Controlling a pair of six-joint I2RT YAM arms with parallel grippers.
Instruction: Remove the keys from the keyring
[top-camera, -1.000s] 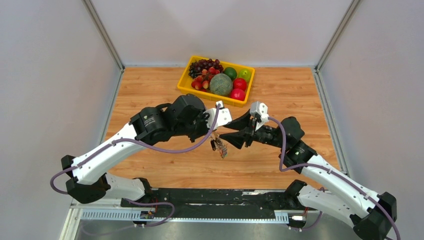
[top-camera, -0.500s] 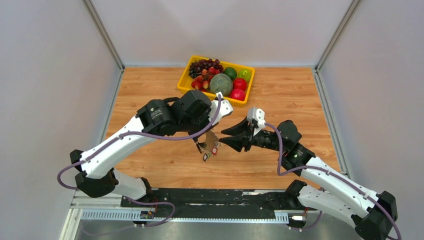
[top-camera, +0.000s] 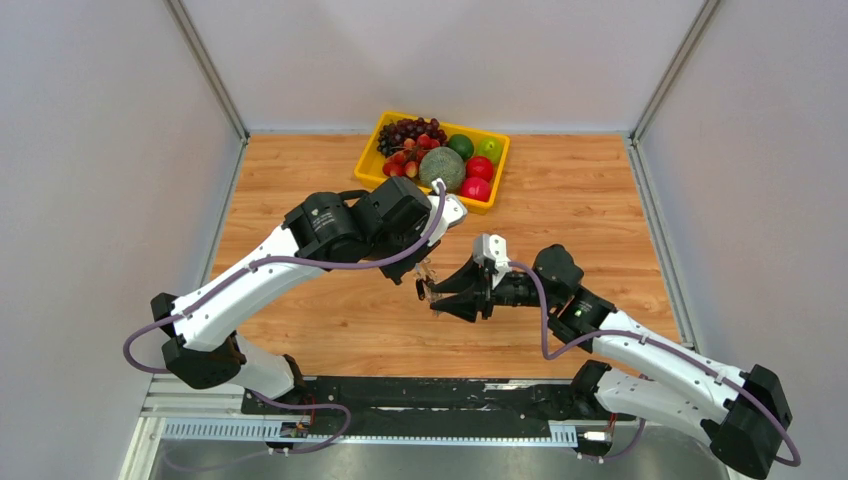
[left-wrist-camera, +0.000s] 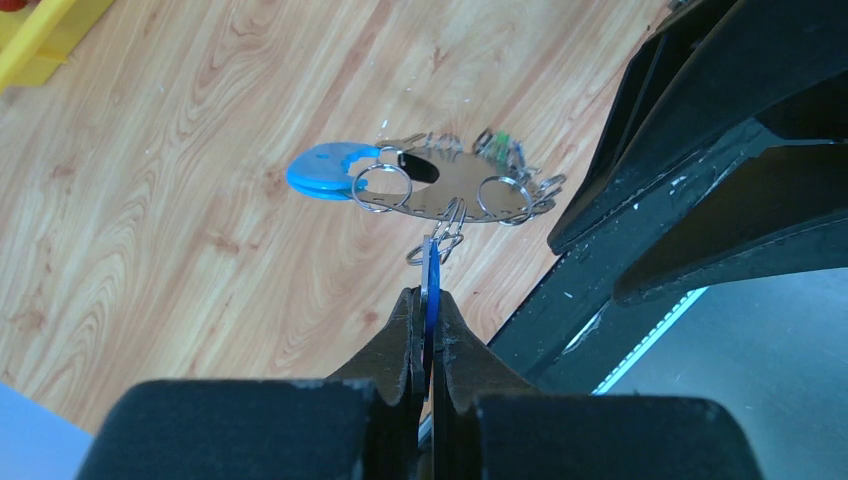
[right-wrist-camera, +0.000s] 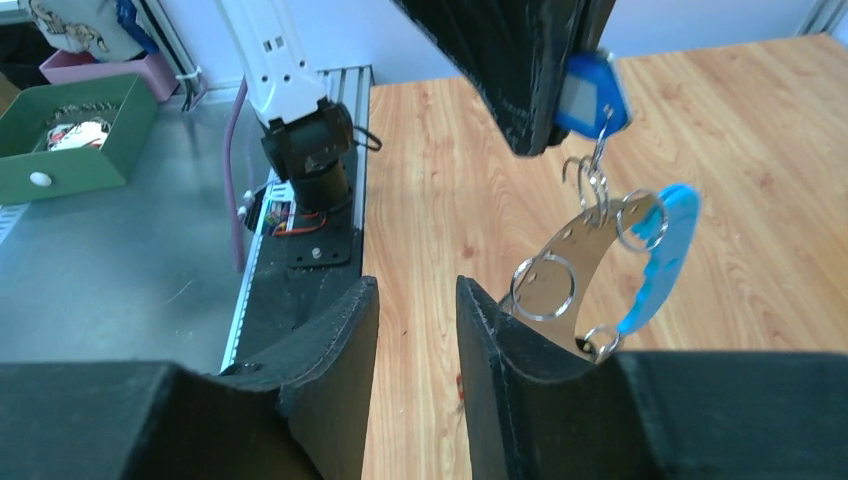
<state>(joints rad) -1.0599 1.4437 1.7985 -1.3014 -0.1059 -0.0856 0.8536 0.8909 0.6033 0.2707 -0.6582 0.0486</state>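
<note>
While the left gripper (left-wrist-camera: 427, 300) is clamped on a blue-headed key (right-wrist-camera: 590, 95) with the keyring (left-wrist-camera: 455, 190) hanging beneath it above the table (left-wrist-camera: 150, 250), the right gripper (right-wrist-camera: 417, 300), jaws apart and empty just beside the ring, should pinch the ring's plate squarely before any pull, lest it swing aside.

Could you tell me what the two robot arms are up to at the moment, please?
The left gripper is shut on a blue key and holds the whole bunch in the air above the wooden table. The keyring, a curved metal piece with small rings and a blue tab, hangs from that key. The right gripper is open right beside the keyring, with nothing between its jaws. I see no loose key on the table.
</note>
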